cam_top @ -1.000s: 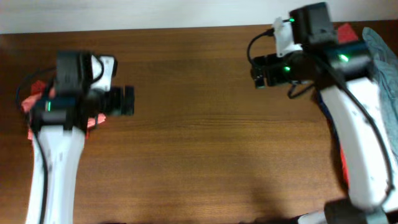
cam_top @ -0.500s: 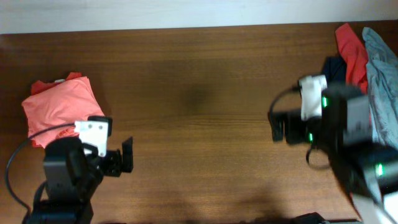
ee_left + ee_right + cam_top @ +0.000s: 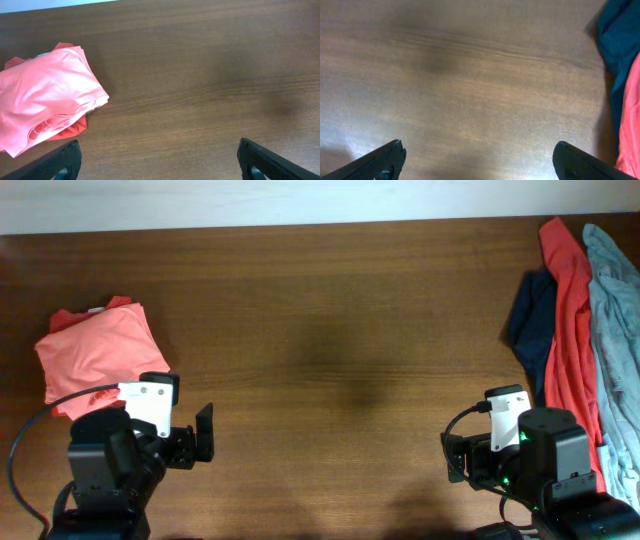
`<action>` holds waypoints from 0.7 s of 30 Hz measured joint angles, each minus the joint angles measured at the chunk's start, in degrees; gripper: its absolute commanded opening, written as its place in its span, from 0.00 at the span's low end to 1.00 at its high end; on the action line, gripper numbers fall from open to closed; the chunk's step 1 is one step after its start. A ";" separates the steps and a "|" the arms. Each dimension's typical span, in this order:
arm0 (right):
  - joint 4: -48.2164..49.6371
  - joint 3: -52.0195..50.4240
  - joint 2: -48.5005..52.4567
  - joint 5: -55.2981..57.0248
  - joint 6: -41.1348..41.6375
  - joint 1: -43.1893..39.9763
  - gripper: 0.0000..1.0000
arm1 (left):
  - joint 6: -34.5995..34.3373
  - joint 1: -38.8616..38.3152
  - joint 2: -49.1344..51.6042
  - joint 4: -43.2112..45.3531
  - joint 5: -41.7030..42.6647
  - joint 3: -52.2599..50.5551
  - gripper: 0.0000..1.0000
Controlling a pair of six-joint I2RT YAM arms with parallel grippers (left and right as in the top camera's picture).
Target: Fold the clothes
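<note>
One pink shirt (image 3: 95, 355) lay folded at the left of the frame, perhaps atop a redder piece (image 3: 75, 131). At the right edge a navy garment (image 3: 530, 320), red garment (image 3: 570, 350) and grey garment (image 3: 612, 330) lay unfolded, so most work remained. The left gripper (image 3: 160, 162) and right gripper (image 3: 480, 160) sat low in frame, jaws wide, holding nothing.

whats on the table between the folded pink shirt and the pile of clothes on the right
Nothing: in the overhead view only bare wooden table runs between the pink shirt and the pile of clothes.
</note>
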 measured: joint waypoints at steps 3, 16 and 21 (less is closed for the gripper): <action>0.04 0.00 0.04 0.11 0.00 0.00 0.99 | 0.00 0.00 0.00 0.00 -0.02 0.00 0.99; 0.31 -0.20 -2.16 0.13 0.07 -0.07 0.99 | 0.00 0.00 0.00 0.00 -0.02 0.00 0.99; 2.62 -0.98 -9.79 0.31 0.09 -3.26 0.99 | 0.00 0.00 0.00 0.00 -0.02 -0.02 0.99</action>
